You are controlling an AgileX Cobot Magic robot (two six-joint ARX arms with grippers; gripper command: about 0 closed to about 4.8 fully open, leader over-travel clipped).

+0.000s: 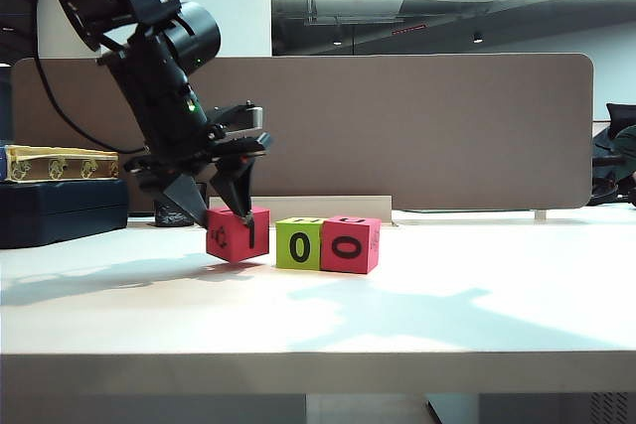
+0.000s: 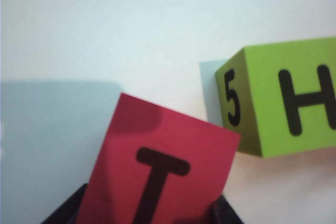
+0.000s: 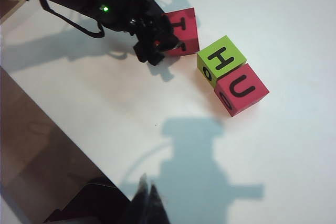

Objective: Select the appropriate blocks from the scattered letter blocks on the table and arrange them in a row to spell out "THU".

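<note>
Three blocks stand near the middle of the white table (image 1: pixel 477 295). My left gripper (image 1: pixel 223 208) comes down from the upper left and is shut on the pinkish-red T block (image 1: pixel 238 235), which is tilted just left of the row. In the left wrist view the T block (image 2: pixel 163 171) fills the space between the left gripper's (image 2: pixel 144 214) black fingers. The lime green H block (image 1: pixel 298 243) (image 2: pixel 283 108) sits a small gap to the right, touching the pinkish-red U block (image 1: pixel 350 243). The right wrist view shows T (image 3: pixel 185 27), H (image 3: pixel 223 56) and U (image 3: pixel 242 88) from above. My right gripper (image 3: pixel 148 198) is shut, empty, well away from the blocks.
A tan divider panel (image 1: pixel 397 126) runs along the table's back edge. A black mug (image 1: pixel 174 213) stands behind the left arm. At the far left a gold box (image 1: pixel 60 163) lies on a dark blue case (image 1: pixel 60 211).
</note>
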